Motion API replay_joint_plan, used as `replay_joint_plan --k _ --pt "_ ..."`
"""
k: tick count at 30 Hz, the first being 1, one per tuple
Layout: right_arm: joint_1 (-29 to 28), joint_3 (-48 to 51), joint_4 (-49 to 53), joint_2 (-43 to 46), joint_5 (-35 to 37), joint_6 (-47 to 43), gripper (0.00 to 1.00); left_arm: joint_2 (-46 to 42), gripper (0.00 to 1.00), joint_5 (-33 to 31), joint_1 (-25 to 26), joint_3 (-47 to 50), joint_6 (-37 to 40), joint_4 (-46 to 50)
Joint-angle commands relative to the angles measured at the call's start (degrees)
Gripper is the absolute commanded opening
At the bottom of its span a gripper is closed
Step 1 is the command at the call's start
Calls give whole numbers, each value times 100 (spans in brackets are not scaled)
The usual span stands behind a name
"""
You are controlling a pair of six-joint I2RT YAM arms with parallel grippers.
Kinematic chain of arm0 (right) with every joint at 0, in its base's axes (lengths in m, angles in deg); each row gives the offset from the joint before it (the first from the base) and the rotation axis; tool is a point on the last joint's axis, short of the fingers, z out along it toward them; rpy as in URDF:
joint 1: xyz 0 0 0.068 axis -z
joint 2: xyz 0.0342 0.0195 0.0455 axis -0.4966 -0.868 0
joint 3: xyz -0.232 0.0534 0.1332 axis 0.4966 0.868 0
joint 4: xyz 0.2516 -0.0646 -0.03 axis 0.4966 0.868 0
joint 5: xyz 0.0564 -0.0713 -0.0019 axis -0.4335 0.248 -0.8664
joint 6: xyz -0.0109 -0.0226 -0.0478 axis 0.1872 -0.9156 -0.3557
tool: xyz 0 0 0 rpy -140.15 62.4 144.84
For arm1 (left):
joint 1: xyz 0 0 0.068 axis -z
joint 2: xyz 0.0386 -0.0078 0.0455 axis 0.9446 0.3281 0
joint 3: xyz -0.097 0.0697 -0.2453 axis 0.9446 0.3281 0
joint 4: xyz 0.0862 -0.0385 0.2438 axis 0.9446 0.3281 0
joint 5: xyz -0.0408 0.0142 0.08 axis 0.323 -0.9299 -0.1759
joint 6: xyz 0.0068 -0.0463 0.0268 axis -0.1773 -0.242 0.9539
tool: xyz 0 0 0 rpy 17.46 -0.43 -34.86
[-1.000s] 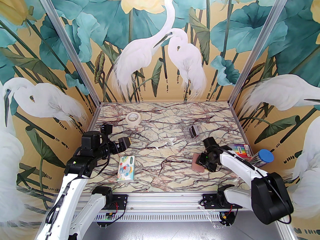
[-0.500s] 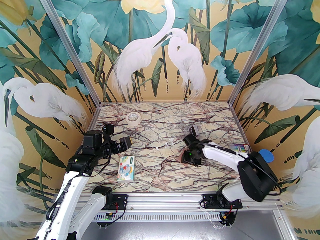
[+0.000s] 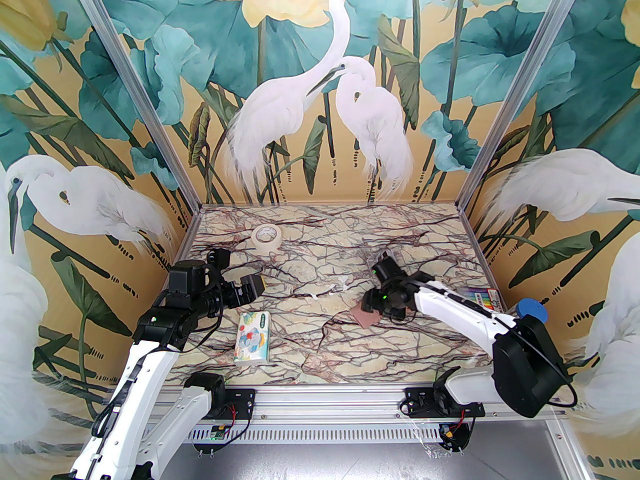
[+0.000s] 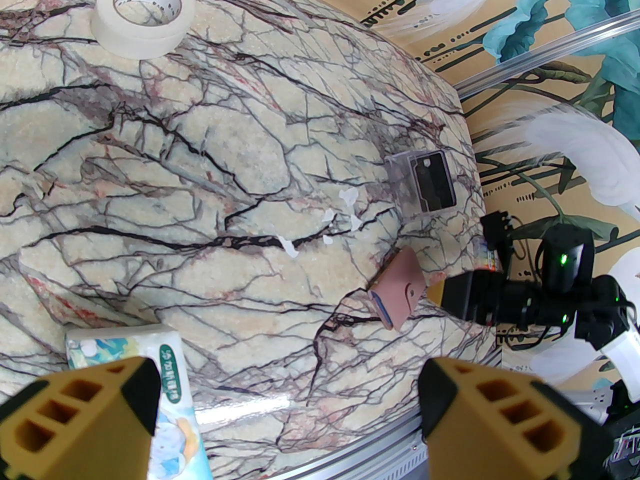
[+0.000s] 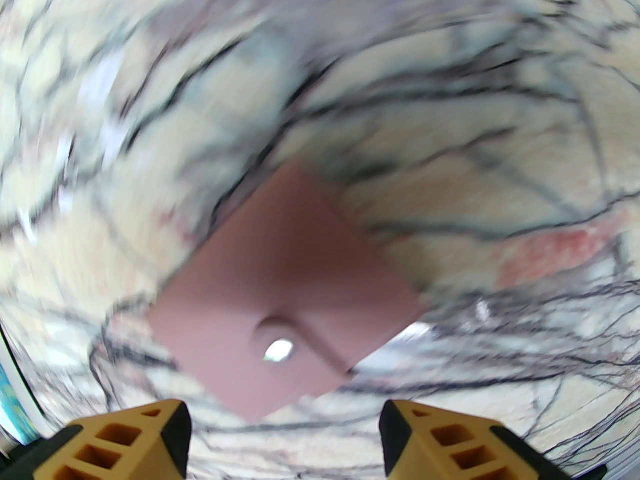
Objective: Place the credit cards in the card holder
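A marble-patterned table (image 3: 310, 263) is seen from above, walled by panels (image 3: 300, 118) painted with white egrets and lotus leaves.

On the left, the left gripper (image 3: 248, 288) hangs above the table, its jaws spread wide and holding nothing; in its wrist view the two tan fingertips sit at the bottom corners with bare marble between them. Toward the far left of the table lies a roll of pale masking tape (image 3: 266, 236), flat on its side. Nearer the arms, just beside the left gripper, lies a cartoon-printed tissue pack (image 3: 253, 337).

Right of centre, the card holder (image 3: 364, 316) lies closed on the table, a dusty-pink flat wallet turned corner-on to the arms. The right wrist view shows its round silver snap (image 5: 277, 350) on the upper face, though that view is blurred. The left wrist view shows a sliver of blue-grey lining along one edge.

The right gripper (image 3: 374, 308) points down just beside the card holder. Its jaws are spread apart, one tan fingertip to each side of the holder's near corner, and they pinch nothing.

Beyond the holder stands a small clear plastic box (image 4: 400, 183) with a dark credit card (image 4: 434, 183) upright inside it.

By the right wall lie a colourful striped pack (image 3: 482, 299) and a blue-lidded container (image 3: 531, 310).
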Motion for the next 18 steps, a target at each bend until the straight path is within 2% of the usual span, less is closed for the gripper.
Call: replay_joint_plan --k 1,10,18 --pt "209 102 -248 -152 -149 360 70 36 90 -52 35 63 4 20" --pt "314 105 -526 -657 -209 724 70 63 90 -79 66 56 7 29" --pt "303 -95 -764 -1120 -504 514 68 99 90 -78 79 55 7 25"
